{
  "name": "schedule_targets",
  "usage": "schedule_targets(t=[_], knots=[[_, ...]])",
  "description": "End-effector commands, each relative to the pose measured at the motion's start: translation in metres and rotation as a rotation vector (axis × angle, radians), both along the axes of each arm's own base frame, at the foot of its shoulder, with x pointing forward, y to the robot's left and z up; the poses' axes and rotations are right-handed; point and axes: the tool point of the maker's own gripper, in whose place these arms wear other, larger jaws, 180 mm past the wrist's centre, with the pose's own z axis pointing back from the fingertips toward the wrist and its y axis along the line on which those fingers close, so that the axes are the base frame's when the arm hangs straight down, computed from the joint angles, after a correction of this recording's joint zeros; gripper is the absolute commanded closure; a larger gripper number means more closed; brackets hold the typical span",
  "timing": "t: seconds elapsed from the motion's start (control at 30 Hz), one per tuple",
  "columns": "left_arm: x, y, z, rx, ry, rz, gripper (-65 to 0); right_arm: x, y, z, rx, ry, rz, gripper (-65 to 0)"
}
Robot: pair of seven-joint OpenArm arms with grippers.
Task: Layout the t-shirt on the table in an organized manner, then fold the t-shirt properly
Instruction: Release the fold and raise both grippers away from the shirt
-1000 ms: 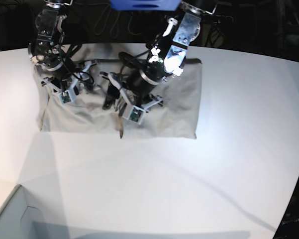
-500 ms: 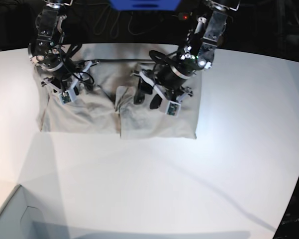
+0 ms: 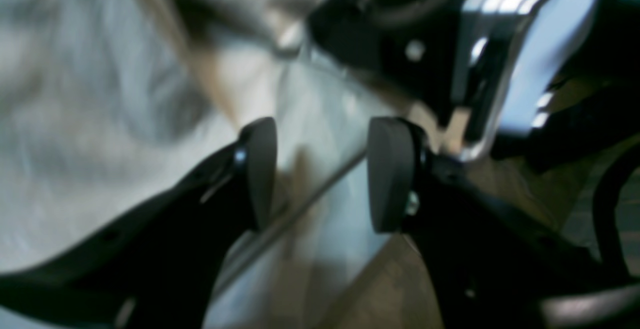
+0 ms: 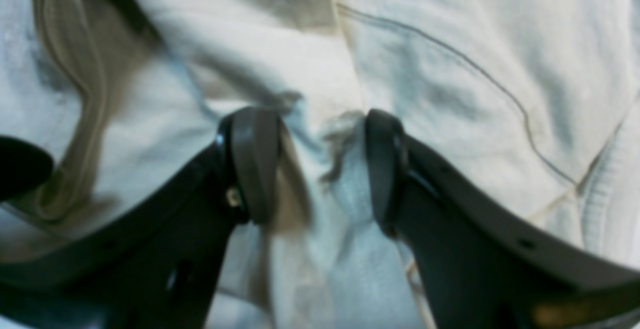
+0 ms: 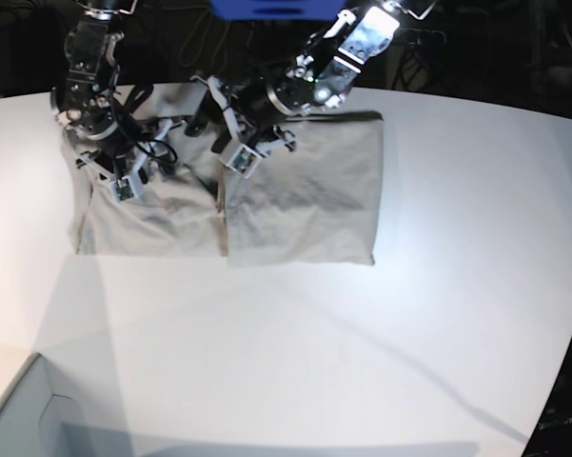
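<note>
1. T-shirt: light grey-beige, lying at the far side of the tabletop, in a wide band with its long axis running left to right across the base view.
2. Right portion is a flat folded panel with a straight near edge and squared near-right corner. Left portion is lower and more rumpled, bunched toward the far left. A vertical fold line marks where the two meet.
3. Right wrist view: stitched seam curves across the cloth, ribbed collar edge at far right of frame. Which way the neck points overall cannot be told.
4. Right gripper: jaws parted, tips pressed down into creased fabric, a small ridge of cloth between them, not clamped. In the base view it sits over the left portion.
5. Left gripper: jaws parted, nothing between them; view blurred. It hovers over the shirt's far middle edge.
6. Tabletop: smooth white, curved edge, arm shadows across it.
7. Grey box corner at near left. Background beyond is dark.
</note>
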Motion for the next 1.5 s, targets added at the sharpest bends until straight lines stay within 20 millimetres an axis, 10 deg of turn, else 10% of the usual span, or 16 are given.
schedule_targets(t=[0.0,0.27,0.53,0.97,1.27,1.47], knots=[[0.006,-0.008,0.015,-0.046,-0.034,0.004,-28.8,0.003,-0.014,0.007,-0.053,-0.006,0.006,-29.0],[0.017,0.018,0.048,-0.051,-0.147,0.009,-28.8,0.015,-0.045,0.051,-0.134,-0.122,-0.049,-29.6],[0.047,0.129,0.069,-0.065,-0.154,0.277,-28.8,0.039,-0.107,0.076,-0.15,-0.205,-0.257,-42.7],[0.065,0.307,0.076,-0.036,-0.145,0.738,-28.8,0.038,-0.132,0.018,-0.051,-0.052,-0.329,-42.8],[0.062,0.333,0.043,0.004,-0.068,0.806,-28.8,0.034,-0.126,0.011,-0.037,-0.037,-0.325,-38.1],[0.062,0.334,0.021,-0.003,-0.014,0.851,-28.8,0.022,-0.115,-0.005,-0.009,0.009,-0.325,-18.6]])
